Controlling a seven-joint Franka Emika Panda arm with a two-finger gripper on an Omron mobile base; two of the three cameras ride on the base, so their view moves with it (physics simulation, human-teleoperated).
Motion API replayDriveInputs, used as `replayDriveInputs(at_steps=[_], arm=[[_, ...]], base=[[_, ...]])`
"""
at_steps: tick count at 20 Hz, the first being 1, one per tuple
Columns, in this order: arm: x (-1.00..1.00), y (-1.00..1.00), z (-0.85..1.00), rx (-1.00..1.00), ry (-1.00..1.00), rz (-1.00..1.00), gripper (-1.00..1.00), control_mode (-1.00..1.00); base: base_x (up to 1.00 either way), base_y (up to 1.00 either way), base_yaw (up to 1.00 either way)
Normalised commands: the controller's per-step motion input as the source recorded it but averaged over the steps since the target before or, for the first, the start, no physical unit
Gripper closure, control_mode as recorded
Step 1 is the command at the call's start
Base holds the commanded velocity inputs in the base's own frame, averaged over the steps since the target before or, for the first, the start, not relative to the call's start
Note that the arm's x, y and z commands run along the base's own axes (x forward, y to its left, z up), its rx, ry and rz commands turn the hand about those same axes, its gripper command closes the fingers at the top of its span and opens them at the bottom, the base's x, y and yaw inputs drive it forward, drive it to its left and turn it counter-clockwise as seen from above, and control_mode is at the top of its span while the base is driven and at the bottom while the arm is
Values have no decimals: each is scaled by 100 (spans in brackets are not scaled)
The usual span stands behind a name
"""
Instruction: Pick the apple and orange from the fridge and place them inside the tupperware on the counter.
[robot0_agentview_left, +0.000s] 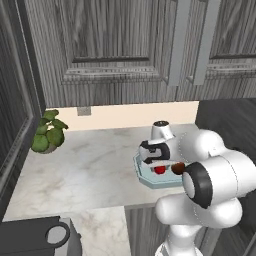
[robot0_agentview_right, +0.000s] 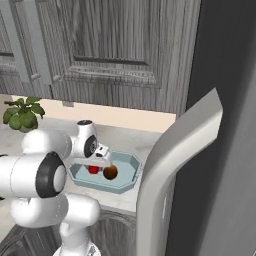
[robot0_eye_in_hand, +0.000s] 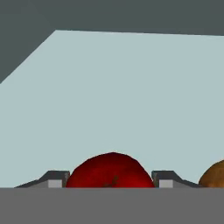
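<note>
The task is looking nearly finished. The orange (robot0_agentview_right: 110, 172) is already lying inside the tupperware (robot0_agentview_right: 131, 169), which is sitting on the desk (robot0_agentview_left: 85, 170) at centre right of the left base view and centre left of the right base view. The apple (robot0_eye_in_hand: 110, 170) is sitting in the tupperware too, just beside the orange; in the hand view it is showing at the bottom centre against the pale tray floor, with the orange peeking in at the lower right edge. Both fruits are out of the fridge (robot0_agentview_right: 225, 125), whose grey door is filling the right side of the right base view.

The gripper (robot0_eye_in_hand: 110, 180) is hanging low over the tray with a fingertip on either side of the apple, the jaws standing about as wide as the fruit. I cannot tell whether the fingertips are gripping the apple or parting from it, since the contact is hidden along the bottom edge. Judging from this, what is left is letting the apple go fully and lifting the arm clear.
</note>
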Motion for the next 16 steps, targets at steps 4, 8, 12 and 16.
replayDriveInputs(at_steps=[4, 8, 12, 16], arm=[[-4, 2, -18, 0, 0, 0, -100, -100], [-38, 3, -1, 0, -5, 0, -100, -100], [-65, 4, 0, 0, -26, 0, -100, -100], [-69, 1, 9, 0, -21, 0, -100, -100]], base=[[0, 0, 0], [0, 0, 0], [0, 0, 0], [0, 0, 0]])
